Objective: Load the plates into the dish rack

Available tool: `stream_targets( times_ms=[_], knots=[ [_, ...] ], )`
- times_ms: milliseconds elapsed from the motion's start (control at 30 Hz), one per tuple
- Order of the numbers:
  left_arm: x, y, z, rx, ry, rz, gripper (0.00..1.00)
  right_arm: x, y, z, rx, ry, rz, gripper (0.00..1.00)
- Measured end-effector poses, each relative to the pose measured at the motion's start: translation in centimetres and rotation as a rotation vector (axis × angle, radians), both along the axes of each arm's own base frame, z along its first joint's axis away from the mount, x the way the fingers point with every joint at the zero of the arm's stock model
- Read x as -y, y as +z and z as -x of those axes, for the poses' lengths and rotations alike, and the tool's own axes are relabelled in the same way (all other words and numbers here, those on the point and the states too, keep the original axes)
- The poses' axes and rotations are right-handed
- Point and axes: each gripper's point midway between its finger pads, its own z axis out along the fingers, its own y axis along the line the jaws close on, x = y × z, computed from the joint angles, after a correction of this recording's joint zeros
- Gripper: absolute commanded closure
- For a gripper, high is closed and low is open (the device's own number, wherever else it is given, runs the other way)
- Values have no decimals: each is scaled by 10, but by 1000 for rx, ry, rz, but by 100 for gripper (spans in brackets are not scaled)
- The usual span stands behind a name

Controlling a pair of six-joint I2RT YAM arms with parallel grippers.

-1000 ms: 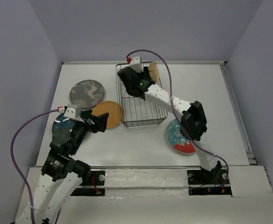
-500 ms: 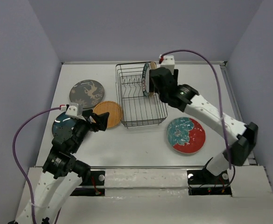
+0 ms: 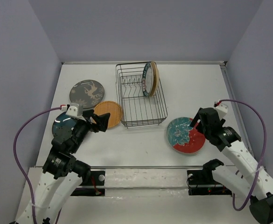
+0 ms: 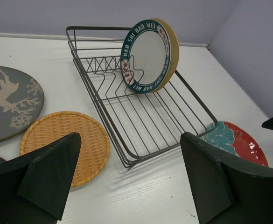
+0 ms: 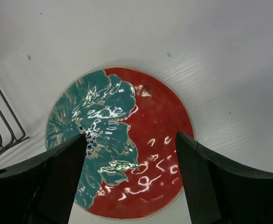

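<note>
The black wire dish rack (image 3: 141, 100) (image 4: 141, 112) stands at the table's middle back. A white teal-rimmed plate (image 3: 147, 79) (image 4: 145, 58) and a tan plate (image 3: 154, 78) (image 4: 173, 46) stand upright in its far right end. A grey patterned plate (image 3: 87, 93) (image 4: 8, 100), an orange plate (image 3: 109, 113) (image 4: 66, 142) and a dark teal plate (image 3: 61, 126) lie flat left of the rack. The red-and-teal floral plate (image 3: 185, 135) (image 5: 122, 140) lies flat to the rack's right. My left gripper (image 3: 101, 122) (image 4: 131, 186) is open and empty beside the orange plate. My right gripper (image 3: 196, 126) (image 5: 129, 182) is open above the floral plate.
Grey walls close in the white table (image 3: 197, 84) on the left, back and right. A raised strip (image 3: 234, 107) runs along the table's right edge. Purple cables trail from both wrists.
My right arm has left the rack, where the white teal-rimmed plate now stands beside the tan one, and swung back right to hover over the floral plate. The left arm has barely moved.
</note>
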Motion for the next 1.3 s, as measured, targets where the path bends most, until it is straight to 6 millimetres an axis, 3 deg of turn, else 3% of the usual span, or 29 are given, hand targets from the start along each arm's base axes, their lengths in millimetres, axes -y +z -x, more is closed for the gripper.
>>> stream_targets(
  times_ms=[133,200,267,300,433,700,933,1233,1300],
  knots=[
    [1,3,2,11,-12,5,1,-4,-16,10,-60,-37,-87,29],
    [2,4,4,15,-18,7,1,-14,-25,9,-97,-24,-128,50],
    [1,6,5,26,-19,12,1,-26,-42,7,-150,-7,-167,87],
    [1,8,6,31,-19,14,1,-33,-56,8,-192,3,-184,93],
    [1,11,8,46,-24,21,1,-44,-92,13,-286,12,-221,93],
    [3,11,9,46,-37,21,1,-60,-118,-13,-302,23,-254,93],
    [4,11,10,45,-42,21,1,-59,-109,-89,-180,0,-308,93],
    [4,8,7,33,-41,15,1,-40,-102,-193,-23,12,-250,93],
    [5,7,7,29,-40,13,1,-33,-95,-203,-5,12,-235,80]
  ],
)
